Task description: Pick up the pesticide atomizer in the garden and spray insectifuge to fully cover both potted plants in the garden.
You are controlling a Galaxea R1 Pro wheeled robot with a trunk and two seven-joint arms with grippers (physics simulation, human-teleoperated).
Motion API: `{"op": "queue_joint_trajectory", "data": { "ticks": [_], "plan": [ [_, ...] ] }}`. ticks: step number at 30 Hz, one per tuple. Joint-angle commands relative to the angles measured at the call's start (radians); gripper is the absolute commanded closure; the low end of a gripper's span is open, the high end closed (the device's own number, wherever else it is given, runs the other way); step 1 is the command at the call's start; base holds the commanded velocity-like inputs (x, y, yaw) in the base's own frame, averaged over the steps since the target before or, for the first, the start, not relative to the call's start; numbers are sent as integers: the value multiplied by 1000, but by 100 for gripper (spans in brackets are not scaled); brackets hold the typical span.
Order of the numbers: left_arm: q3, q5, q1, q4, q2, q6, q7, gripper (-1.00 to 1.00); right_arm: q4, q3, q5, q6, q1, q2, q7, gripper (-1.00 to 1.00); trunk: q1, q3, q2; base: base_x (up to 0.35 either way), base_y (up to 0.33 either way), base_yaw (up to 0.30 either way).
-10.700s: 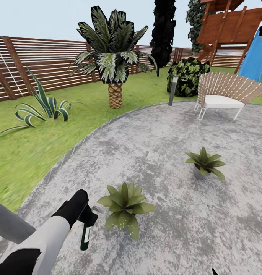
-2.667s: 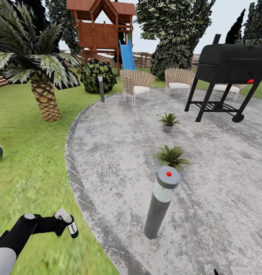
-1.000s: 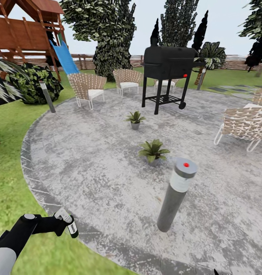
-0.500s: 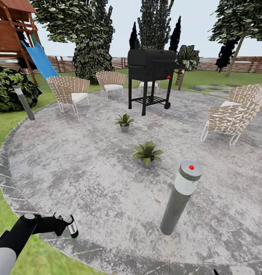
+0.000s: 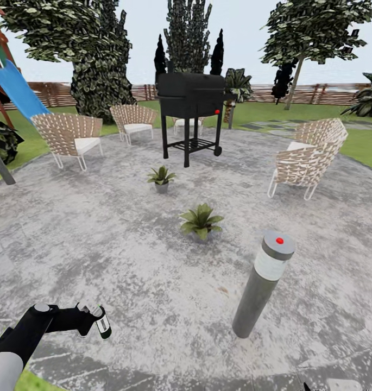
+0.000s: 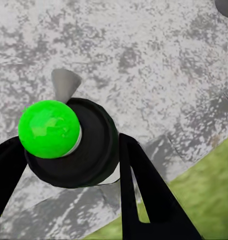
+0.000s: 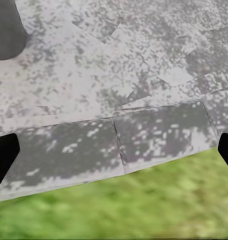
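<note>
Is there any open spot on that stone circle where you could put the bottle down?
Yes: bare patio between the left tool and the nearer potted plant. More lies between the bollard lamp and the right-hand chair. It is crowded around the grill.

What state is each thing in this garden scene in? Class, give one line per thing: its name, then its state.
left end effector: shut on the pesticide atomizer.
pesticide atomizer: held above the patio edge, tilted.
right end effector: open, fingertips far apart, holding nothing.
nearer potted plant: upright on the patio.
farther potted plant: upright, apart from the nearer one.
bollard lamp: standing, leaning slightly in the head view.
grill: lid closed.
</note>
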Motion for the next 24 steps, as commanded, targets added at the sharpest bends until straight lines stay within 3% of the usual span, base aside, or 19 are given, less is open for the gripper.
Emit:
{"op": "queue_joint_trajectory", "data": {
  "ticks": [1,24],
  "plan": [
    [5,-3,0,-2,-1,10,-6,100,1,-9,7,-4,-1,0,4,-100,0,0,0,141,339,-284],
    [5,-2,0,-2,-2,10,-6,100,1,-9,7,-4,-1,0,4,-100,0,19,0,141,339,-284]
  ]
}}
